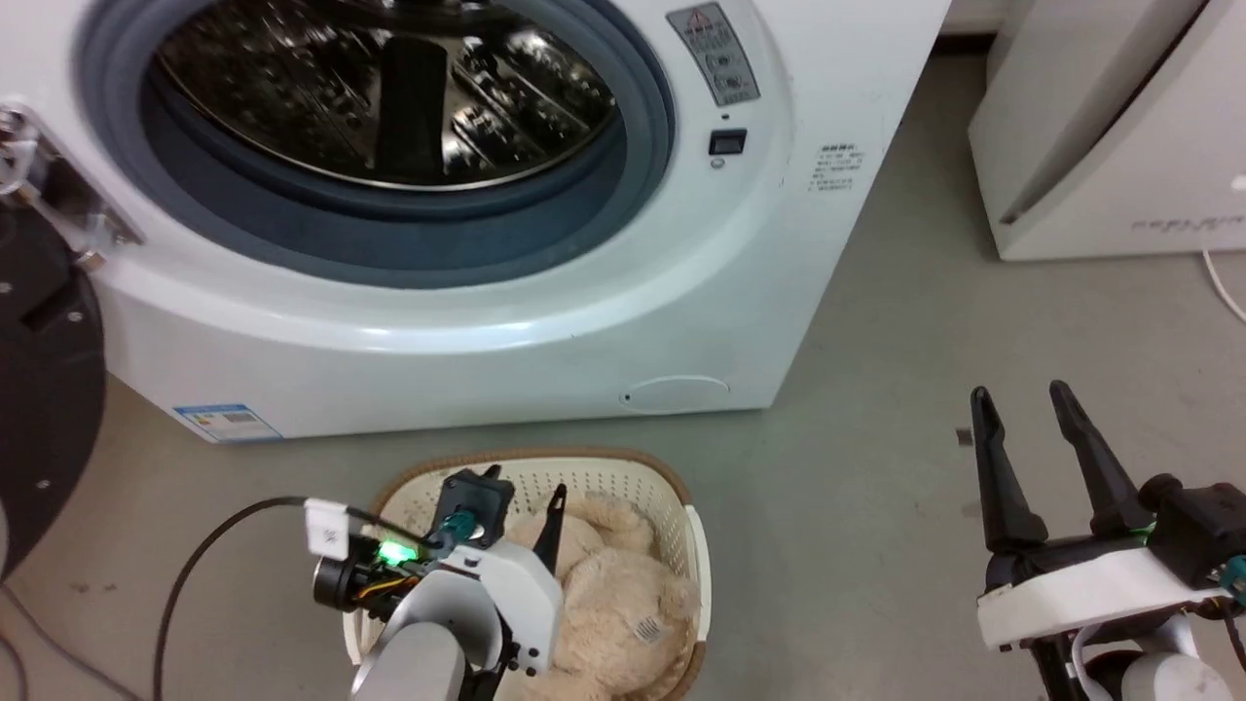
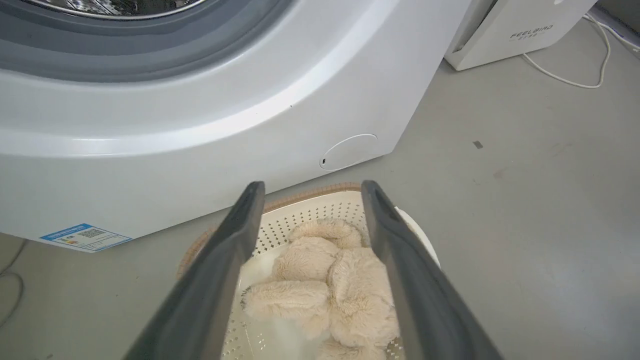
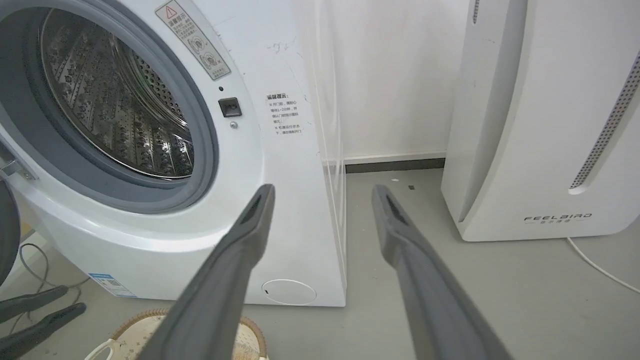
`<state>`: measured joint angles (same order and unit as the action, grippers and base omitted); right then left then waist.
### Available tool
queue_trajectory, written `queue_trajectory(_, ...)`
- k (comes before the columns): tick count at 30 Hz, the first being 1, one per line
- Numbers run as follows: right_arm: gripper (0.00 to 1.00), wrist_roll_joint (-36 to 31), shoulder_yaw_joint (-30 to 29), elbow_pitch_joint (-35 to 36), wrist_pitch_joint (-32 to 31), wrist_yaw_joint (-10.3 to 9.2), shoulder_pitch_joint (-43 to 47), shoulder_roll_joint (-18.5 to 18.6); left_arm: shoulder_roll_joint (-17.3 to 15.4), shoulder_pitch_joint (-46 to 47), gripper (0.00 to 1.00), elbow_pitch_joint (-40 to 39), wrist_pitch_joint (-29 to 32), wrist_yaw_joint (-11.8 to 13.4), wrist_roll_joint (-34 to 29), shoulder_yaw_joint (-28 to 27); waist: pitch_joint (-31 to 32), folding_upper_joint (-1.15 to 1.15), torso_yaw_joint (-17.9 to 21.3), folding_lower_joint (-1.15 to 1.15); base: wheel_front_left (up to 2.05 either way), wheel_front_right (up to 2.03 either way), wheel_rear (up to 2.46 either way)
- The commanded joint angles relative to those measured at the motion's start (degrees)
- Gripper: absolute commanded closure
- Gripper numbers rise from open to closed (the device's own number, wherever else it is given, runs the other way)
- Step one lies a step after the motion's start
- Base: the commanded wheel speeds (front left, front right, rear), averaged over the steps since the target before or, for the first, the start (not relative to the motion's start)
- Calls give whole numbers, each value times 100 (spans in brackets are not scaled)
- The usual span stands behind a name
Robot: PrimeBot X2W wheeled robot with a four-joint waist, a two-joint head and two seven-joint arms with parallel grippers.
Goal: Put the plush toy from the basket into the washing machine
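Note:
The cream plush toy (image 1: pixel 623 604) lies in the low cream basket (image 1: pixel 584 472) on the floor, just in front of the white washing machine (image 1: pixel 545 292). The machine's steel drum (image 1: pixel 389 88) stands exposed, with the dark door (image 1: pixel 39 389) swung out at the left. My left gripper (image 1: pixel 526 487) hangs open over the basket. In the left wrist view its fingers (image 2: pixel 240 235) straddle the plush toy (image 2: pixel 330 280) from above, and whether they touch it I cannot tell. My right gripper (image 1: pixel 1024 404) is open and empty over bare floor at the lower right.
A white slanted appliance (image 1: pixel 1110 127) stands right of the washing machine, with a white cord (image 2: pixel 565 80) trailing on the floor. A black cable (image 1: pixel 195 555) loops from my left wrist. Grey floor (image 1: pixel 876 467) lies between basket and right gripper.

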<state>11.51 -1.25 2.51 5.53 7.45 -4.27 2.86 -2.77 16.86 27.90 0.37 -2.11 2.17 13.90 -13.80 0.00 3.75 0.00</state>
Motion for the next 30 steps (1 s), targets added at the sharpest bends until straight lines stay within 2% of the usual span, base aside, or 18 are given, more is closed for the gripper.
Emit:
queue_trajectory(1, 0, 80, -10, 52, 57, 1, -152, 1, -22, 178, 0, 168, 52, -22, -17, 92, -169, 0, 71, 0, 0, 0, 0)
queue_trajectory(19, 0, 505, -57, 280, 271, 2, -618, 1, -429, 1135, 0, 1263, 873, -128, -141, 905, -1474, 0, 340, 0, 0, 0, 0)
queue_trajectory(30, 0, 715, -82, 430, 390, 2, -817, 1, -563, 1621, 0, 1853, 1039, -85, -102, 1279, -2117, 0, 439, 0, 0, 0, 0)
